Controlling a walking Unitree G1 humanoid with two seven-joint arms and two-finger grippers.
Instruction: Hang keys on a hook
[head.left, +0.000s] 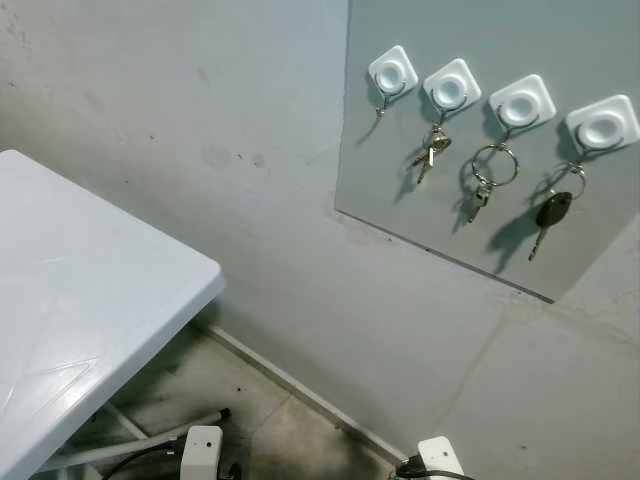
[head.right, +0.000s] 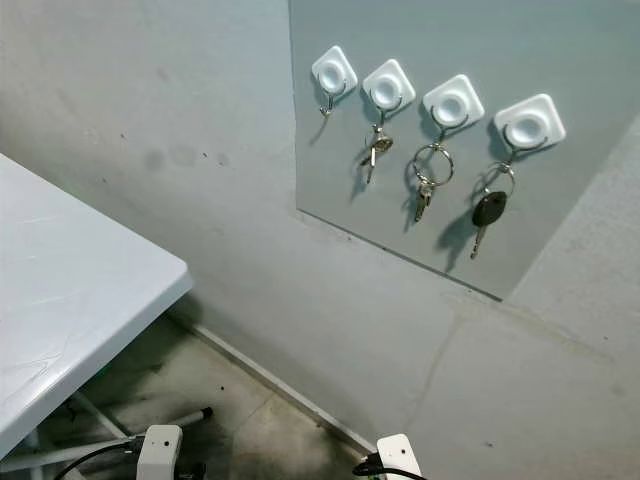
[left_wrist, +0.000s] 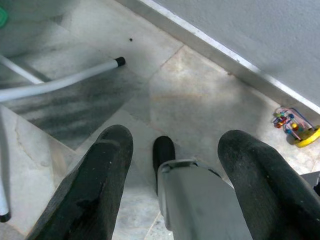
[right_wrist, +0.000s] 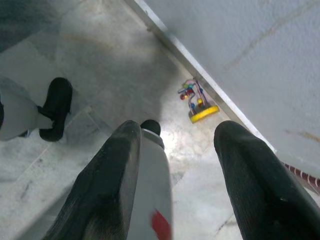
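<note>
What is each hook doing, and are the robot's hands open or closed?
First white square wall hook: bare, no keys.
Second white square hook: holds small silver keys.
Third white square hook: holds a big metal ring with a key.
Fourth white square hook: holds a black-headed key.
Left gripper: open, holding nothing, pointing at the floor.
Right gripper: open, holding nothing.

No text, label, brand, number or sign can be read anywhere: not on the hooks (head.left: 510, 101), keys (head.left: 553, 211), wall panel (head.left: 600, 40) or counter (head.left: 80, 300).
</note>
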